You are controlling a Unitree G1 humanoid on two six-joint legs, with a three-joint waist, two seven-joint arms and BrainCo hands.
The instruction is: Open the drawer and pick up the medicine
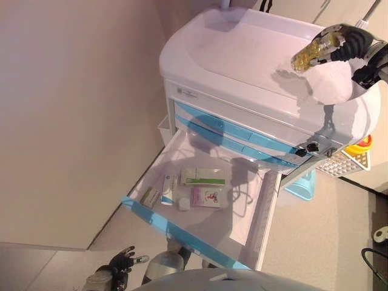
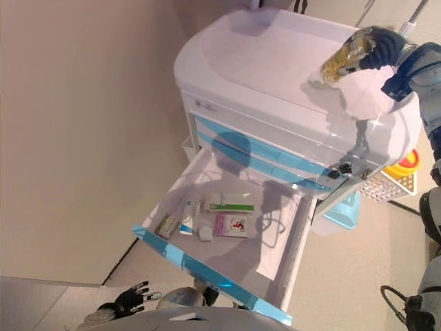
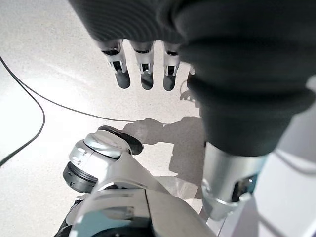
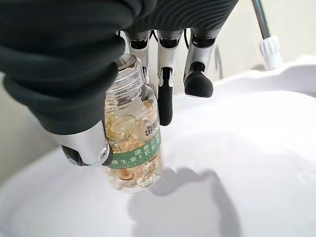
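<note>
My right hand (image 1: 347,43) is shut on a clear medicine bottle (image 1: 310,54) of yellow capsules and holds it tilted, its base just above the white cart top (image 1: 242,48). In the right wrist view the bottle (image 4: 133,148) has a green label and sits between my thumb and fingers (image 4: 166,98). The bottom drawer (image 1: 200,200) is pulled out, blue-fronted. It holds a green-and-white box (image 1: 203,176), a pink box (image 1: 206,197), a blue-and-white box (image 1: 169,189) and a small pack (image 1: 150,197). My left hand (image 1: 121,262) hangs low by the floor, fingers straight.
The cart has two closed blue-handled drawers (image 1: 236,136) above the open one. A white basket (image 1: 348,160) with a yellow object hangs on its right side, with a light-blue bin (image 1: 301,185) below. A beige wall (image 1: 73,121) stands to the left.
</note>
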